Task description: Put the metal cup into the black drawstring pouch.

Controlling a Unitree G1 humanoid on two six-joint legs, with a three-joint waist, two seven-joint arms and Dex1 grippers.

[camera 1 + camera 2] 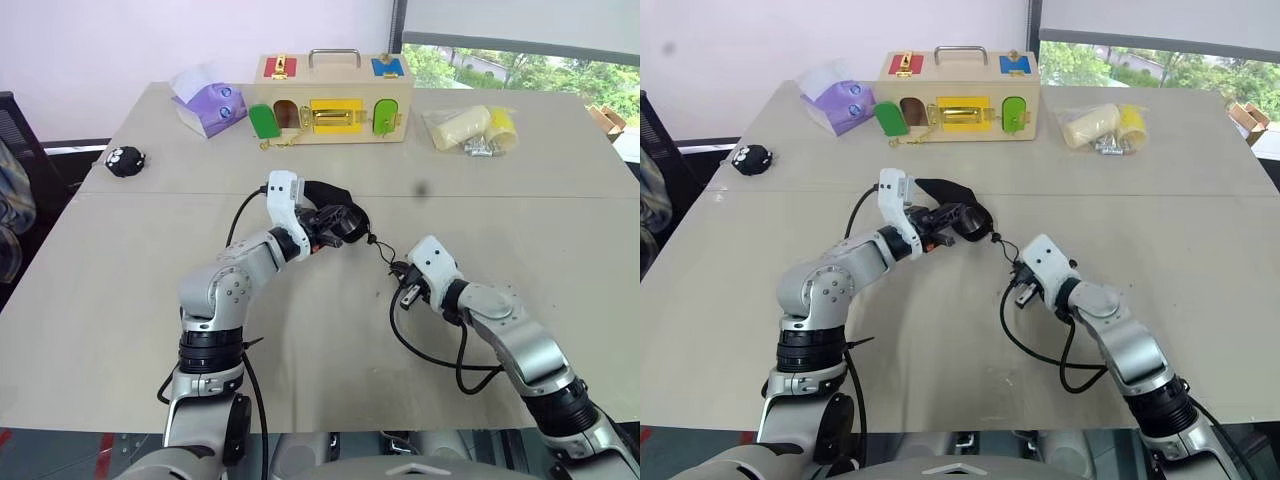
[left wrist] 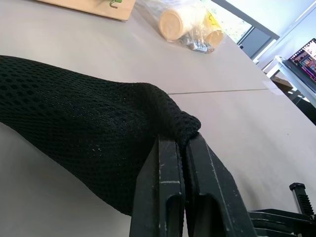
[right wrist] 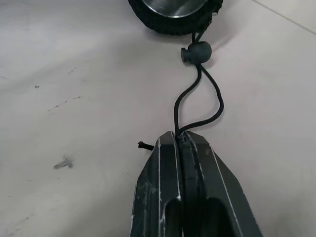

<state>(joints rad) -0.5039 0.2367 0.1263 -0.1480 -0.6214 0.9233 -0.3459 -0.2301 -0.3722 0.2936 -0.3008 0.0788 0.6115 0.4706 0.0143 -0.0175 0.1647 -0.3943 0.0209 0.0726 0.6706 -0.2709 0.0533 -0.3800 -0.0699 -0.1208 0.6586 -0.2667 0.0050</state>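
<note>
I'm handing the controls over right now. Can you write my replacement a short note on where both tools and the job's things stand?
Left tool: shut on the black drawstring pouch, pinching its mesh fabric as the pouch lies on the table.
Right tool: shut on the drawstring cord, just below the toggle.
Metal cup: shiny metal shows inside the pouch's mouth, so it looks already in.
Done: cup in pouch, cord gripped.
Left: probably pull the cord to cinch the mouth shut, then let go of the pouch.
</note>
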